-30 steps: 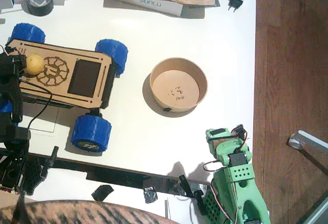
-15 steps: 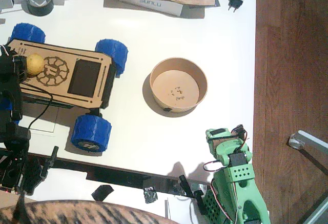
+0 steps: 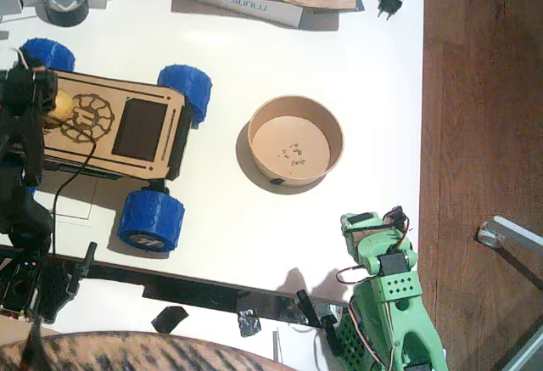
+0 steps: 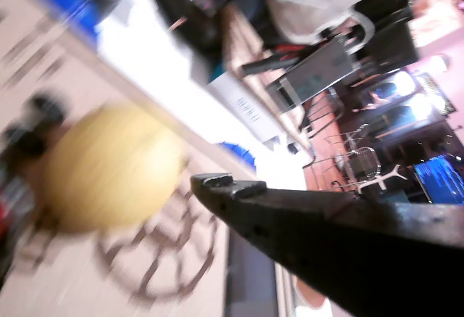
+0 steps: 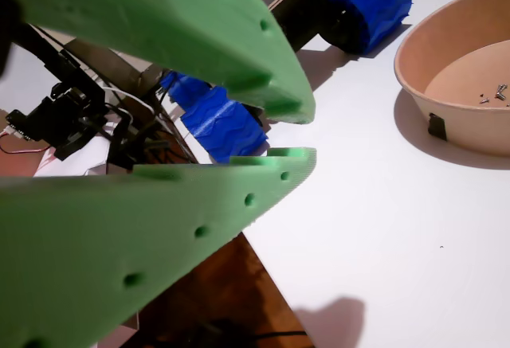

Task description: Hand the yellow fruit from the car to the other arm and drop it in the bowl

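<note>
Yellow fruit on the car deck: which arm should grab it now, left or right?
Left. The left gripper is already at the yellow fruit on the car. The right gripper sits near the table's front edge, beyond the bowl, jaws open and empty.

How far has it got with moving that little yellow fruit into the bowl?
Barely started. Nothing looks finished: the bowl holds only a few dark specks. In hand: the black left pincer is at the yellow fruit, which seems to sit on the car; a wrist view is too blurred to show a grip. Left: lifting it, passing it to the green right pincer, which waits open by the table edge, then the drop.
</note>
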`<state>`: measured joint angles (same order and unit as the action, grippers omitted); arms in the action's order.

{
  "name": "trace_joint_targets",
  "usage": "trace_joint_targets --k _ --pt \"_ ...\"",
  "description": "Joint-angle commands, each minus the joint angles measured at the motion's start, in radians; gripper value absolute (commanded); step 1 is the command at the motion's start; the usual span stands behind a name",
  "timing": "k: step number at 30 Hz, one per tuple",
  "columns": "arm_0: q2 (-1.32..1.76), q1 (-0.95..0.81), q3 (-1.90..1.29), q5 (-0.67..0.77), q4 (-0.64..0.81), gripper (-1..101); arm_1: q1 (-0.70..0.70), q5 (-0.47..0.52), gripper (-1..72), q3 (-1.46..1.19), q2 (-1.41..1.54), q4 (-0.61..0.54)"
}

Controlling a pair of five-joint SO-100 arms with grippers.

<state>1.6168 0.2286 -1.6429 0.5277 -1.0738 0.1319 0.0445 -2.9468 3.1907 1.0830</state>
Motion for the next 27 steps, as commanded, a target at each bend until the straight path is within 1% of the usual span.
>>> trace_joint_targets --k 1,27 --pt "-0.015 -0.009 0.089 -0.011 -0.020 56 0.005 -0.011 0.0 0.038 0.006 0.005" --pt "-0.201 -0.015 0.078 -0.012 -0.009 54 0.005 -0.011 0.0 0.038 0.005 0.005"
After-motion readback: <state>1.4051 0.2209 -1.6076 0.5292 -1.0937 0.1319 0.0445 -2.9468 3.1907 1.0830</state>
